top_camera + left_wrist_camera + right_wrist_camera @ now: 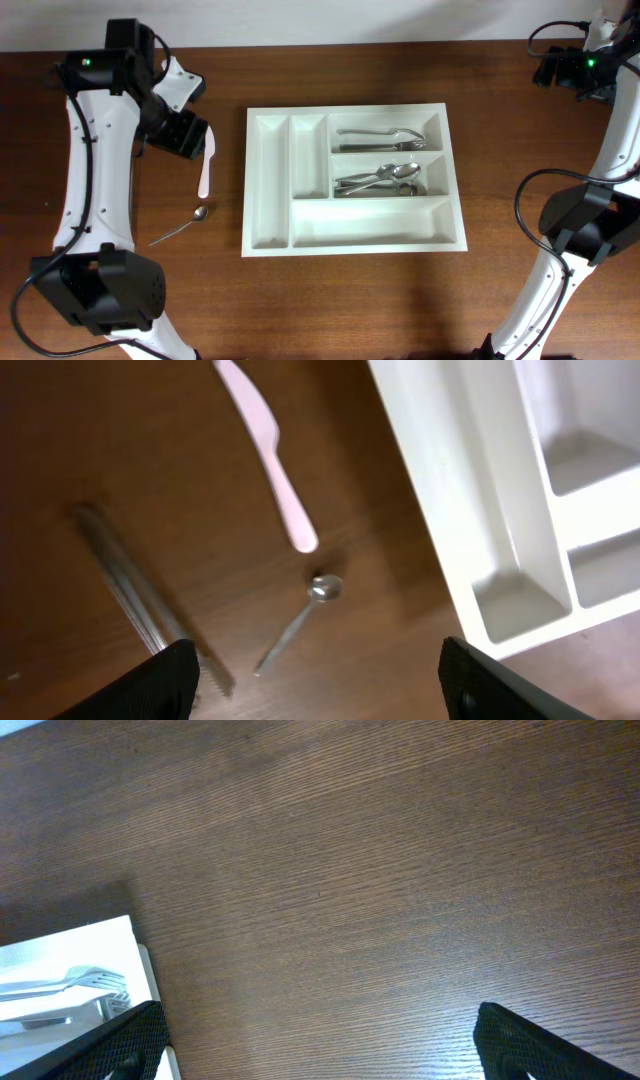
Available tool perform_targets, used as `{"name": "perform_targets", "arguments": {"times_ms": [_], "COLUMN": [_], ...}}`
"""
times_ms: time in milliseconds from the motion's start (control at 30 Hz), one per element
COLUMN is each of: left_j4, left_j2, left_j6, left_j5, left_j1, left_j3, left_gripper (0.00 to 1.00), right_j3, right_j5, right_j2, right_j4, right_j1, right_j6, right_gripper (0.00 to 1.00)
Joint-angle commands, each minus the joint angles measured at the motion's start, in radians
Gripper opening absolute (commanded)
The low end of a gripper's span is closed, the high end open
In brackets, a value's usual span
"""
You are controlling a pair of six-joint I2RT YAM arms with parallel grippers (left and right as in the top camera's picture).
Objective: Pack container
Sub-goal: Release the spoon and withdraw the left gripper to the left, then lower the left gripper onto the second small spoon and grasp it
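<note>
1. White, smooth plastic makes up the container (370,222), a rectangular tray lying flat mid-bench, with two long narrow wells on its left and three wider ones.
2. Shiny metal forks (385,138) lie in the far wide well, and spoons (380,180) are heaped in the middle one.
3. Dark brown bench (350,870) shows fine, straight wood grain.
4. Left of the tray and apart from it lie a white plastic knife (208,165) with rounded ends and a small spoon (185,226) of metal, near each other but not touching.
5. A grey metal strip (130,595), blurred, lies beside them in the left wrist view; overhead, the arm hides it.
6. Left jaws hang by the knife, spread wide with nothing between.
7. Right jaws hang over wood right of the tray, spread wide, gripping nothing.
</note>
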Motion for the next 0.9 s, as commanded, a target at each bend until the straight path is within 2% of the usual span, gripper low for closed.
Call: {"name": "perform_targets", "arguments": {"times_ms": [0, 333, 667, 867], "left_j4": [0.008, 0.200, 0.359, 0.482], "left_j2": [-0.008, -0.010, -0.009, -0.009], "left_j6": [0.104, 0.141, 0.124, 0.064], "left_j5": [0.110, 0.095, 0.030, -0.029], "left_j1": [0.038, 0.060, 0.060, 0.060], "left_j3": [-0.090, -0.494, -0.659, -0.739], "left_gripper": [0.81, 0.83, 0.83, 0.80], "right_j3": [0.018, 0.018, 0.018, 0.018], "right_j5": [-0.002, -0.002, -0.002, -0.002], "right_j2": [-0.023, -0.023, -0.023, -0.023], "right_j4": [0.000, 0.000, 0.000, 0.000], "right_j1": [0.003, 0.003, 0.003, 0.003], "right_j6": [0.012, 0.012, 0.012, 0.012], "right_gripper": [0.99, 0.99, 0.99, 0.99]}}
